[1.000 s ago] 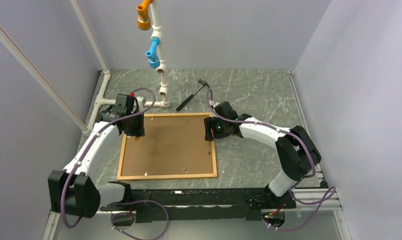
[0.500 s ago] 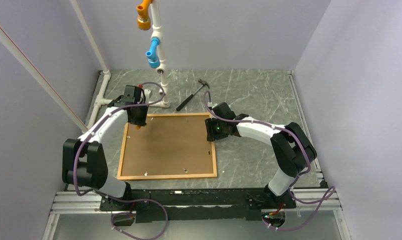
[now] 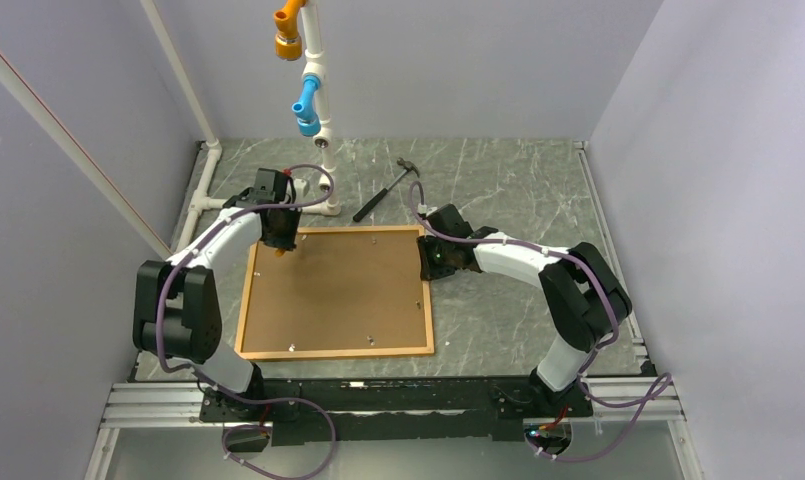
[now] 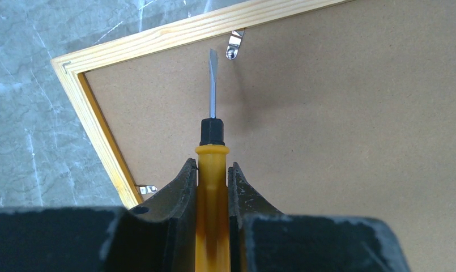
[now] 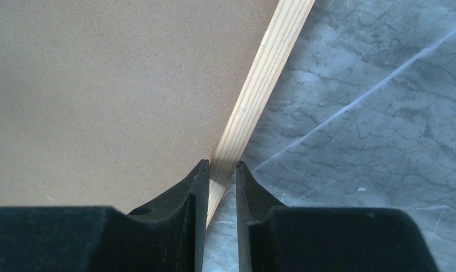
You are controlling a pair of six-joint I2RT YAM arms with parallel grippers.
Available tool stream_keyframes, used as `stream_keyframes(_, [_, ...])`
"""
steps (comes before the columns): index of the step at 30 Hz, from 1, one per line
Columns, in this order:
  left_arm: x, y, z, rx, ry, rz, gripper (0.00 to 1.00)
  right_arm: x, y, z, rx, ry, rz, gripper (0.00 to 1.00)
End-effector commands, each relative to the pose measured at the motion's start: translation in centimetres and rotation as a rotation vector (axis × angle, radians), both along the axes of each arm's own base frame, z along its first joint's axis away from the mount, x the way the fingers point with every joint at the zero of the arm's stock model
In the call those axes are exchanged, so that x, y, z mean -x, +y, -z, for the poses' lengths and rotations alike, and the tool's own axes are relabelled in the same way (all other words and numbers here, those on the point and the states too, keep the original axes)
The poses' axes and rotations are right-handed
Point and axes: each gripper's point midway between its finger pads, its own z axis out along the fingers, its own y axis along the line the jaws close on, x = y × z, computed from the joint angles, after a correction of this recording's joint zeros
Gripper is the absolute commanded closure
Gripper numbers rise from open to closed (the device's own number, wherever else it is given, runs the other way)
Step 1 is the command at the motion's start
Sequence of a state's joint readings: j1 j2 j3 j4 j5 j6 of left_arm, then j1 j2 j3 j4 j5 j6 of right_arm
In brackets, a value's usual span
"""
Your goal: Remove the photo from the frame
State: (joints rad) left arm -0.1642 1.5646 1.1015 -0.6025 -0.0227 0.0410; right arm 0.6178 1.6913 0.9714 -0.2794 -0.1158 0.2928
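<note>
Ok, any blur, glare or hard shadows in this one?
Top external: even light, sharp, no glare. Left wrist: the screwdriver casts a soft shadow on the back of the photo; fingers dark. Right wrist: frame grain crisp, fingers nearly black.

The frame is honey-orange wood, finely grained; the photo shows plain brown board. The screwdriver, lower centre, is yellow-orange (black collar, silvery blade). The table is grey-green marble, white-veined.

Top camera gives you the whole table from above and behind. Each wrist camera sits close, sharing the frame edge.
</note>
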Motion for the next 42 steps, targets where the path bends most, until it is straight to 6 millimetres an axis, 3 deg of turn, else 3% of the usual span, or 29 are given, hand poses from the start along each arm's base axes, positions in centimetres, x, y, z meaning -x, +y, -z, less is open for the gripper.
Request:
stream_keyframes(1, [-1.1,-0.3,-0.6,0.015,-0.040,0.010,1.00,-1.4,1.6,-1.2,-0.048,-0.047,-0.021,0.80])
stream_keyframes(15, [-1.2,-0.5,1.0,0.026,0.008,0.008,1.00,-1.1,1.6,-0.7,-0.044,-0.034,-0.024,0.95])
stream_keyframes(29, [-2.1,-0.4,1.1,0.036,0.011,0.002,1.00,-1.0,1.6,-0.4,-0.044,-0.028,-0.027,0.99])
stream_keyframes(42, [-1.5,-2.4,2.0,0.135,0.074,0.077,1.00,-1.0,1.6,-0.5,-0.045,-0.027,-0.029,1.00])
